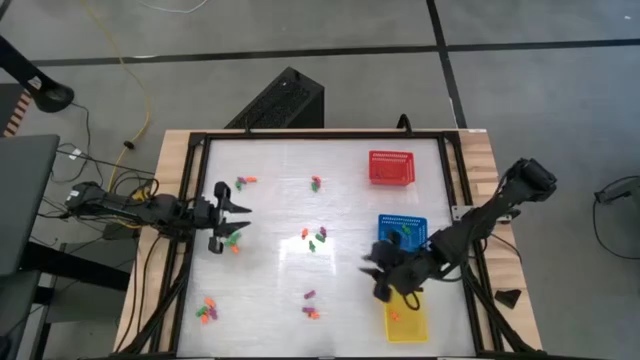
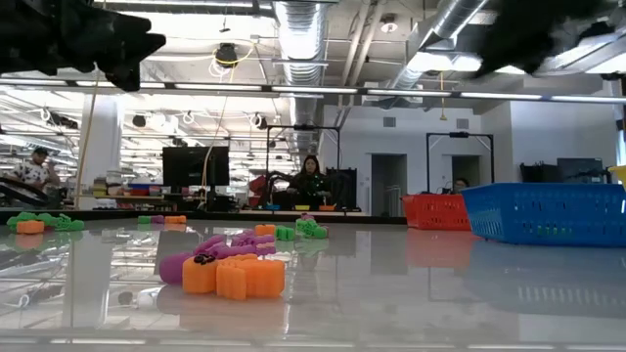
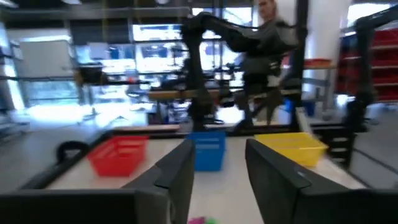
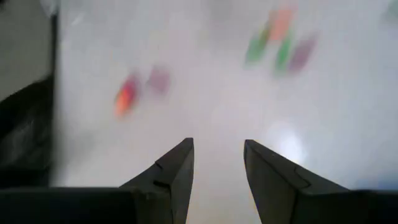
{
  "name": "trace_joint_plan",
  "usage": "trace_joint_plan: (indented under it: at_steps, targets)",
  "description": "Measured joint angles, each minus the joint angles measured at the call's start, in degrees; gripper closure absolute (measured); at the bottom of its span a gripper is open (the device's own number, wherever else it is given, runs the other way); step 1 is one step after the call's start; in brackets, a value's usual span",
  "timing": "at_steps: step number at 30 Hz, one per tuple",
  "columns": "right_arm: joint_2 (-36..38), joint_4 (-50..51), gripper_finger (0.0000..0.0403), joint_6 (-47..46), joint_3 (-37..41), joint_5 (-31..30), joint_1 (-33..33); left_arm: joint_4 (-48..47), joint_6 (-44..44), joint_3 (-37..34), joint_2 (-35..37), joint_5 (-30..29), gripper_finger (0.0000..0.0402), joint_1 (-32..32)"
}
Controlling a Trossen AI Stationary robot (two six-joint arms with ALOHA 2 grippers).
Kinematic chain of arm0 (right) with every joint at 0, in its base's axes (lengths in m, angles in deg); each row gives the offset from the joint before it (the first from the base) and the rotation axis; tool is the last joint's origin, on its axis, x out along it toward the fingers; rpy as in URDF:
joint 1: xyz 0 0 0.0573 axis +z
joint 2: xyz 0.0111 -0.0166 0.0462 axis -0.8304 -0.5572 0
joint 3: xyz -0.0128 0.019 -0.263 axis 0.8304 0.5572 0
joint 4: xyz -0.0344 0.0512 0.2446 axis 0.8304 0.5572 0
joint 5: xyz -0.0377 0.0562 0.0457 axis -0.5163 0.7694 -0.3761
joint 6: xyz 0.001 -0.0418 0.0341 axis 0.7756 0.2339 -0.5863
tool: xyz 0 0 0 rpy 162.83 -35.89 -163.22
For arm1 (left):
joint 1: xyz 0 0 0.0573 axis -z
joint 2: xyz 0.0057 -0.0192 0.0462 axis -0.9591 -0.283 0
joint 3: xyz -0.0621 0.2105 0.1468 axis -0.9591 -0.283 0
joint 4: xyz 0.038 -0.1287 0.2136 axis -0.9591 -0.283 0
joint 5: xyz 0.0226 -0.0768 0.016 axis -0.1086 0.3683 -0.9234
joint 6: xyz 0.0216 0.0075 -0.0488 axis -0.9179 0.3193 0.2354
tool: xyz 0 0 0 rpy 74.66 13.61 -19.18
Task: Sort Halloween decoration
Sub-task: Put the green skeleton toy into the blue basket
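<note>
left gripper: fingers parted, empty, above trinkets at the table's left side.
right gripper: fingers parted, empty, beside the blue basket.
halloween decoration: small clusters scattered over the white table.
baskets: red, blue, yellow along the right edge.

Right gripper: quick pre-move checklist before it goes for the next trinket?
1. Right gripper empty: ok, open with nothing between its fingers in the right wrist view.
2. Targets in reach: ok, trinket cluster and a pair lie on the table towards the left arm from it.
3. Baskets upright: ok, red basket, blue basket, yellow basket.
4. Left gripper out of the way: ok, across the table, open over its own trinkets.
5. Exact trinket targeted: cannot tell.
</note>
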Motion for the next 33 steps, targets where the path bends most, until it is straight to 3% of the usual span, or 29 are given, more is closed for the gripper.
trace_joint_plan:
  at_steps: [2,4,9,12,16,19,23,33]
  targets:
    - [-1.75,-5.86,0.0232,10.82,0.0,-5.05,-1.78,-0.37,-0.52,0.4,-1.68,-4.45,0.0242,-0.97]
    - [-3.5,-11.53,0.0232,20.86,0.0,-5.16,-4.41,-4.77,2.42,2.7,-4.36,-10.27,0.0229,-2.79]
    - [-6.36,-20.96,0.0232,38.22,0.0,3.55,-12.45,-29.3,11.77,12.73,-14.88,-11.97,0.0219,-8.78]
    - [-6.43,-21.44,0.0232,43.02,0.0,10.46,-17.08,-40.63,17.32,19.74,-21.73,-8.1,0.0223,-11.16]
    - [-6.38,-19.31,0.0232,43.72,0.0,16.63,-21.89,-55.13,23.66,30.19,-30.58,3.37,0.0228,-11.53]
    - [-6.38,-14.67,0.0232,40.98,0.0,20.09,-23.89,-65.24,29.51,37.09,-36.82,7.6,0.0233,-9.79]
    - [-6.38,-9.13,0.0232,37.32,0.0,22.75,-24.06,-73.94,34.19,39.67,-44.45,6.57,0.0242,-6.01]
    - [-4.72,-6.56,0.0232,31.95,-1.67,22.86,-17.9,-76.74,35.31,39.19,-60.4,4.94,0.0249,-5.19]
